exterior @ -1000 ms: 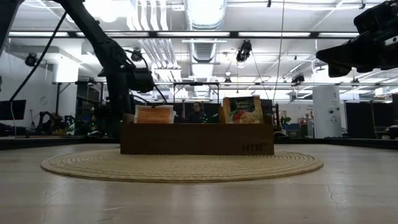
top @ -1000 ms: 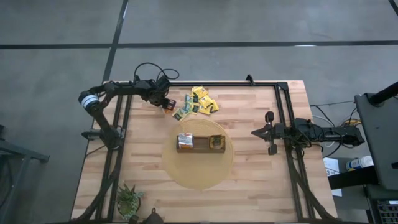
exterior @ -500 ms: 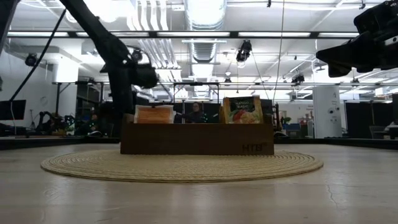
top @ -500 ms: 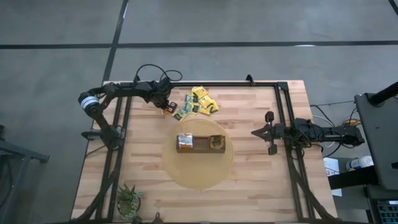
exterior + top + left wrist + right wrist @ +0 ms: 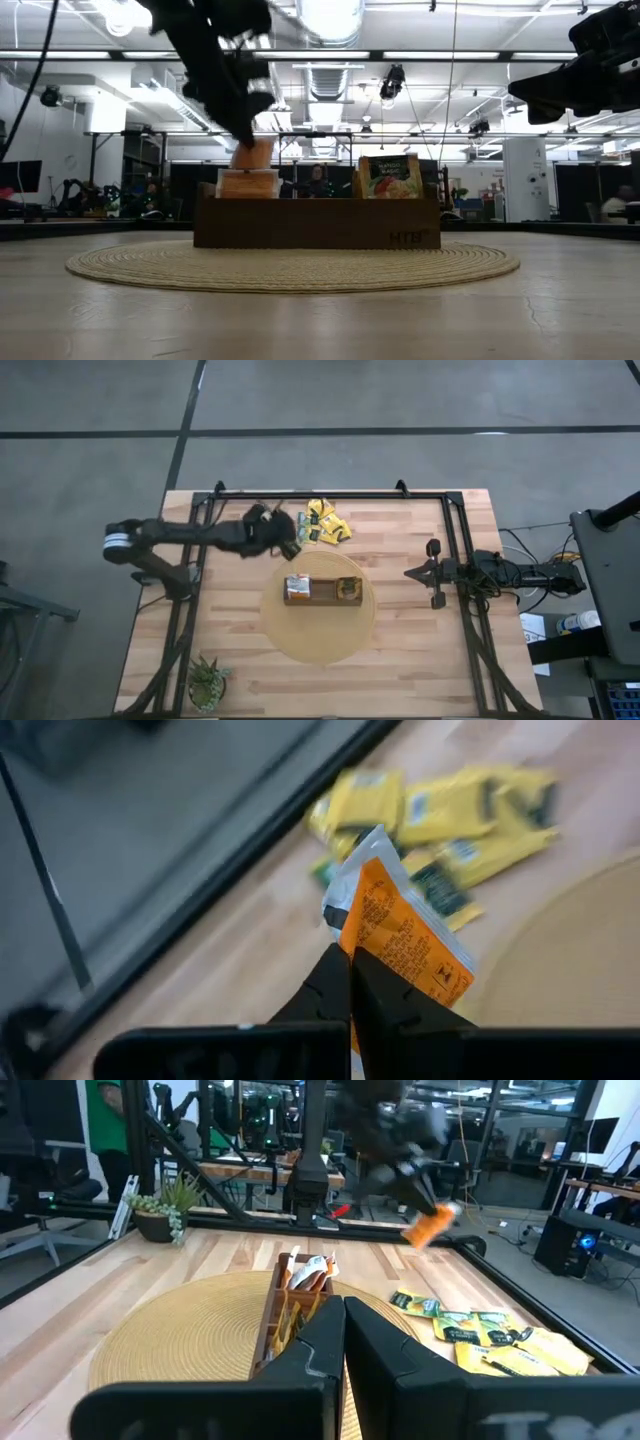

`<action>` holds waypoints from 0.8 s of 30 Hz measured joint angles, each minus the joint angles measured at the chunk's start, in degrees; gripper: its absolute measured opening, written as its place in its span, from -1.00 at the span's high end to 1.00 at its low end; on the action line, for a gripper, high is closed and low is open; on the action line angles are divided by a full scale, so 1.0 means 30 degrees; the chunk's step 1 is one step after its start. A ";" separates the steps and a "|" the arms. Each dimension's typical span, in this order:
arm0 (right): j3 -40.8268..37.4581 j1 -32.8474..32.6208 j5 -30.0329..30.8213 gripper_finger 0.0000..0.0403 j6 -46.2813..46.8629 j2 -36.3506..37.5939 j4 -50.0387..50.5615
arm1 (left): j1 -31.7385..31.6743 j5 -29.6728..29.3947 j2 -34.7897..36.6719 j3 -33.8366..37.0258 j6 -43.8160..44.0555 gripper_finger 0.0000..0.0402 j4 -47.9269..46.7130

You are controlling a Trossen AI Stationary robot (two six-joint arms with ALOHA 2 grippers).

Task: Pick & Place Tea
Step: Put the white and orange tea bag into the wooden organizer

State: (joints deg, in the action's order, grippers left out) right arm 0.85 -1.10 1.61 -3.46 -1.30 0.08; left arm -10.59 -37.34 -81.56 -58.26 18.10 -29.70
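**Orange sachet up in the left end effector's grip**

The orange tea sachet (image 5: 405, 935) was off the worktop, pinched by its lower edge between the left end effector's (image 5: 350, 982) two dark fingers, which were clamped tight on it. From table height it hung in the air (image 5: 252, 155) just above the left end of the brown box (image 5: 318, 222), clear of the sachets standing inside. And from overhead, the left end effector (image 5: 280, 540) sat over the wood between the loose pile of sachets (image 5: 325, 525) and the round woven mat (image 5: 318, 622), the pile lying near the far edge of the worktop (image 5: 420, 650), yellow ones mixed with darker green ones. The box rested in the middle of the mat, with an orange packet at one end and a green-printed one at the other. Over on the right side, the right end effector (image 5: 432, 572) waited, fingers pressed together, holding nothing, well apart from the box. A small potted plant (image 5: 208, 682) stood at the near left corner.
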 joint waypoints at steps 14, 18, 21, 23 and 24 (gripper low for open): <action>-0.0003 -0.0003 -0.0007 0.96 0.0000 -0.0015 -0.0003 | 1.0875 -0.7141 -0.0935 -0.0077 -0.0795 1.00 0.2923; -0.0003 -0.0007 -0.0007 0.96 0.0000 -0.0007 0.0000 | 1.2708 -0.7434 -0.1738 -0.0600 -0.0448 1.00 0.2993; -0.0003 -0.0007 -0.0005 0.96 0.0000 -0.0015 0.0000 | 1.3410 -0.7438 -0.2504 -0.0871 -0.0477 1.00 0.2975; 0.0003 0.0000 0.0000 0.96 0.0000 -0.0011 -0.0007 | 1.3538 -0.7418 -0.3026 -0.0962 -0.0426 1.00 0.2954; -0.0003 -0.0006 -0.0004 0.96 0.0000 -0.0007 -0.0007 | 1.3561 -0.7355 -0.3317 -0.0974 -0.0373 1.00 0.3005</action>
State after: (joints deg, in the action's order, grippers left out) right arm 0.84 -1.12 1.60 -3.46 -1.32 0.05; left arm 30.09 -59.41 -91.51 -61.18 16.98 -20.68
